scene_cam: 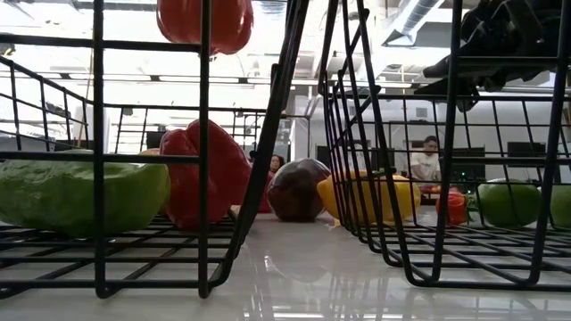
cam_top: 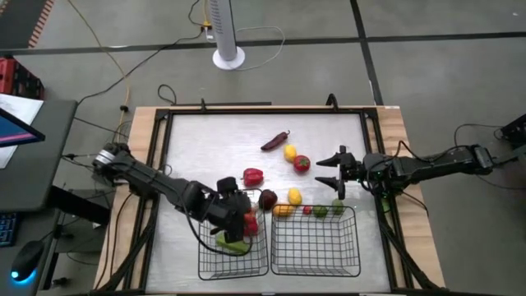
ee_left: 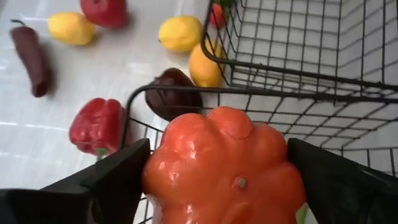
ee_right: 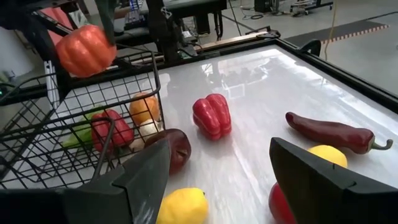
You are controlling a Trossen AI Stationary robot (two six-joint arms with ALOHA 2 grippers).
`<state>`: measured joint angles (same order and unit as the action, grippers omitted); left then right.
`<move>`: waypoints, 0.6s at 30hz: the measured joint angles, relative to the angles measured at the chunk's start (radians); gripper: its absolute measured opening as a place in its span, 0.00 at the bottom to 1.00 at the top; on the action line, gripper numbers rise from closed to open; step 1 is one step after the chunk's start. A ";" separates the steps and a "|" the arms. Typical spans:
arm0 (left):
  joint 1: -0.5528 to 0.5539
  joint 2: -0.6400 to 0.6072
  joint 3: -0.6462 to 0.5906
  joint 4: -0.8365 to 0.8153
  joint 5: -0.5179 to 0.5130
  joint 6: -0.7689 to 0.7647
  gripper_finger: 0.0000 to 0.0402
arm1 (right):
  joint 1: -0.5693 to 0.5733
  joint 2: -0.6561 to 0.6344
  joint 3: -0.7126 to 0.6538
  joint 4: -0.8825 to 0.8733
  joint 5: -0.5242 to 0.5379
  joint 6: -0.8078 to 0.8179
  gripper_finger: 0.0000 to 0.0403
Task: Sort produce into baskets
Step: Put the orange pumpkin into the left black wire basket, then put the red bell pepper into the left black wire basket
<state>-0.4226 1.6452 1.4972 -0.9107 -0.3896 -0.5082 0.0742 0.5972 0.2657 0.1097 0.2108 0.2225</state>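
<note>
Tabletop (cam_top: 214,131) carries two wire baskets at the near edge: left basket (cam_top: 205,261) already holds a green piece (scene_cam: 71,192) and a red pepper (scene_cam: 210,174), right basket (cam_top: 316,265) looks empty in the high view. Left tool (ee_left: 217,171) is letting go of an orange-red pepper (ee_left: 224,168) above the left basket's far rim — drop step in hand. Jaws are already opening for a drop into the basket interior, clear of the rim. Right tool (cam_top: 335,171) hovers spread wide by the tomato (cam_top: 302,163). Loose on the tabletop: red pepper (cam_top: 252,176), dark chili (cam_top: 275,141), lemons (cam_top: 290,152), purple piece (cam_top: 268,198).
</note>
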 joint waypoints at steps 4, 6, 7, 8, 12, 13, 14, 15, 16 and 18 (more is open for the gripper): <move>0.020 0.000 -0.001 0.001 -0.013 -0.010 0.98 | 0.013 0.000 0.000 -0.002 0.001 0.021 0.75; 0.045 0.000 -0.001 0.001 -0.014 -0.013 0.98 | 0.021 0.000 0.000 -0.002 0.001 0.021 0.75; 0.059 0.000 -0.001 0.001 -0.005 -0.015 0.98 | 0.025 0.000 0.000 -0.003 0.001 0.021 0.75; 0.075 0.000 -0.001 0.001 0.010 -0.015 0.97 | 0.026 0.000 0.000 -0.003 0.001 0.022 0.75; 0.160 0.000 -0.001 -0.010 0.019 0.017 0.97 | 0.026 0.000 0.000 -0.003 0.001 0.023 0.75; 0.191 0.000 -0.001 -0.020 0.019 0.031 0.97 | 0.026 0.000 0.000 -0.003 0.001 0.023 0.75; 0.225 0.000 -0.001 -0.032 0.019 0.048 0.97 | 0.026 0.000 0.000 -0.003 0.001 0.023 0.75; 0.260 0.000 -0.001 -0.039 0.021 0.059 0.97 | 0.026 0.000 0.000 -0.003 0.001 0.023 0.75; 0.295 0.000 -0.001 -0.042 0.030 0.074 0.97 | 0.026 0.000 0.000 -0.004 0.001 0.023 0.75; 0.373 0.004 -0.010 -0.034 0.078 0.097 0.97 | 0.031 0.000 0.000 -0.004 0.001 0.018 0.75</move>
<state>-0.0494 1.6488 1.4870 -0.9447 -0.3116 -0.4111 0.1051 0.5972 0.2653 0.1055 0.2115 0.2405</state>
